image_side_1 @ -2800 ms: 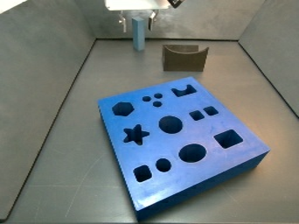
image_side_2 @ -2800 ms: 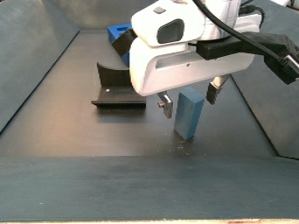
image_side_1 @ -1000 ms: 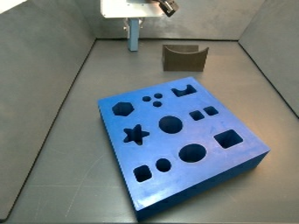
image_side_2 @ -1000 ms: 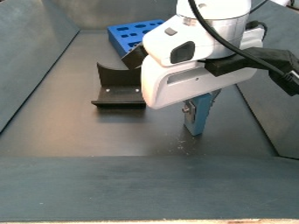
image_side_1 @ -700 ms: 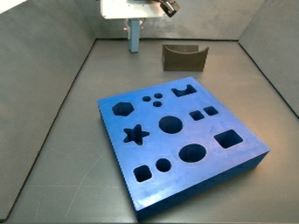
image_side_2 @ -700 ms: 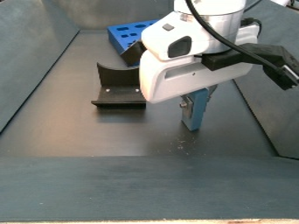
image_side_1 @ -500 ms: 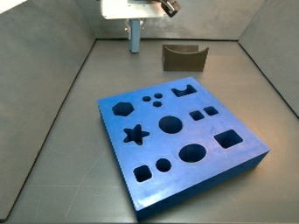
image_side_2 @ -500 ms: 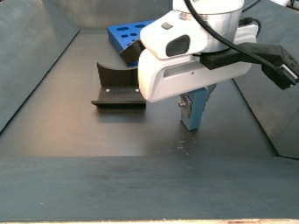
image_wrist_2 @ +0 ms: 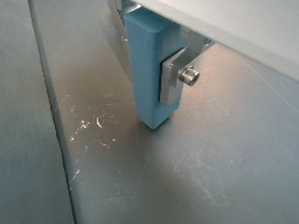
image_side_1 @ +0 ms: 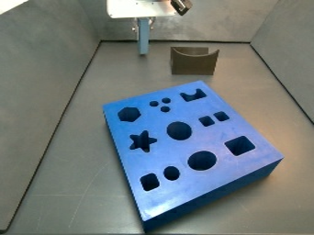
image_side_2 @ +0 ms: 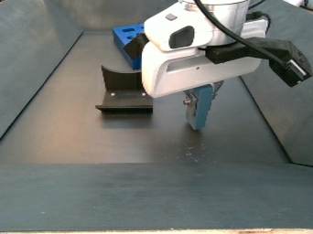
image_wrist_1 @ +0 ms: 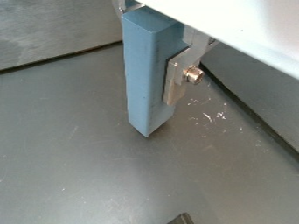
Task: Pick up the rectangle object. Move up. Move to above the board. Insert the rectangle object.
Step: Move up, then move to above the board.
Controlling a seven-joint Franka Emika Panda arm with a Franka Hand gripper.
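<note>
Silver finger plates of my gripper (image_side_2: pixel 199 99) pinch the rectangle object (image_wrist_1: pixel 151 74), pressed flat against its sides; in both wrist views one plate (image_wrist_2: pixel 177 77) shows with a screw head on it, tight on the light-blue bar (image_wrist_2: pixel 153 70). I hold the bar upright, its lower end clear of the grey floor (image_wrist_1: pixel 82 157), with a patch of fine scratches on the floor just beside that end. In a side view the bar (image_side_2: pixel 202 106) hangs below my white wrist housing (image_side_2: pixel 193 64), near the fixture (image_side_2: pixel 123 91), which stands on the floor apart from it. In a side view my gripper (image_side_1: pixel 142 26) is at the far end of the bin, well apart from the board (image_side_1: pixel 190 147), which lies flat with its shaped holes facing up. The fixture (image_side_1: pixel 192 60) stands between the two, nearer my gripper.
</note>
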